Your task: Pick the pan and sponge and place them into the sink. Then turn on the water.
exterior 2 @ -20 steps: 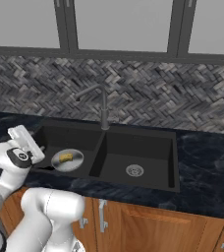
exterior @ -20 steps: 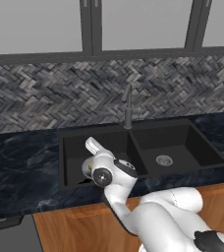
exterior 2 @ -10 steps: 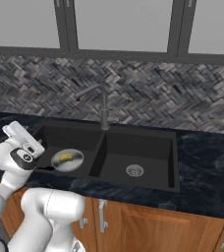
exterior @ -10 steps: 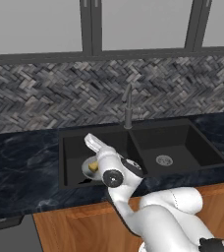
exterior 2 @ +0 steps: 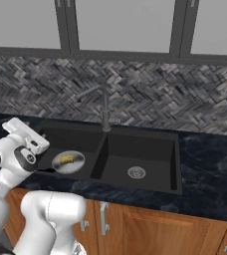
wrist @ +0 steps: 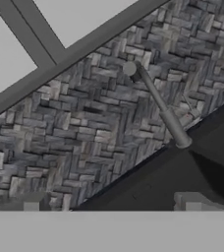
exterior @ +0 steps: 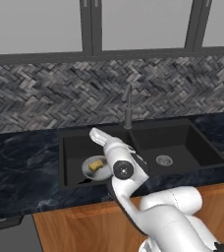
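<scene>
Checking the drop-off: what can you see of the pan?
The pan is a small, round, shallow grey metal dish with a shiny flat bottom. It lies flat on the floor of the left basin of the black sink, near the front wall. The yellow sponge rests inside it. A black handle is visible. Nothing grips it.

Looking along the gripper [wrist: 112, 203], its two finger tips [wrist: 30, 203] stand far apart at the bottom, with nothing between them. Ahead, the slim grey faucet [wrist: 159, 107] slants across the grey herringbone backsplash [wrist: 79, 123], its base planted on the dark countertop [wrist: 148, 184] at the rear edge of the black sink [wrist: 217, 147], which falls away to the lower right. Above the tiles run dark-framed wall cabinets [wrist: 60, 54] with pale doors, the whole scene tilted.
</scene>
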Controlling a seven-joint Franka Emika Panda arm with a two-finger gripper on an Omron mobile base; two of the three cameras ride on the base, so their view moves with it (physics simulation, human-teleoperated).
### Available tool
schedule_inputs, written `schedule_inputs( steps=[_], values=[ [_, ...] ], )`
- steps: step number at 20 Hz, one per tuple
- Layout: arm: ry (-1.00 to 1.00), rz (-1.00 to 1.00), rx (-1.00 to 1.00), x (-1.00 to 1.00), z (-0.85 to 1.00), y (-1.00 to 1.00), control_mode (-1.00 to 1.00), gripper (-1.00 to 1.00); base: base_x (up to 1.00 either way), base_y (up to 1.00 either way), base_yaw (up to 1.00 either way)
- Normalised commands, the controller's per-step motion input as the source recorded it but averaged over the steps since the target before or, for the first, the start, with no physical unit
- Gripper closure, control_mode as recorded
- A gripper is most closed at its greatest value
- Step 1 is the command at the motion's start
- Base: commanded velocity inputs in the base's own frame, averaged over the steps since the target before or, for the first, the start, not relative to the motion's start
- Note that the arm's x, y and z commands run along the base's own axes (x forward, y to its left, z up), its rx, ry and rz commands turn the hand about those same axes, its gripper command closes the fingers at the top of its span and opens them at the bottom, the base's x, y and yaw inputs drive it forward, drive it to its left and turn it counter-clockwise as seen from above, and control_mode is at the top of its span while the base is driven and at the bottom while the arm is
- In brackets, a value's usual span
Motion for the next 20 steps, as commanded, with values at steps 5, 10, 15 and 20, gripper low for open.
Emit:
schedule_inputs(
  steps=[5,10,15,20],
  values=[
    [0.01,0.0,-0.13,-0.14,0.08,-0.4,-1.0,-1.0,0.0,0.0,0.0],
    [0.0,0.04,-0.17,-0.06,0.04,-0.34,-1.0,-1.0,0.0,0.0,0.0],
    [0.0,0.12,-0.09,-0.03,-0.05,-0.29,-1.0,-1.0,0.0,0.0,0.0],
    [-0.02,0.12,-0.09,-0.06,0.01,-0.29,-1.0,-1.0,0.0,0.0,0.0]
  ],
)
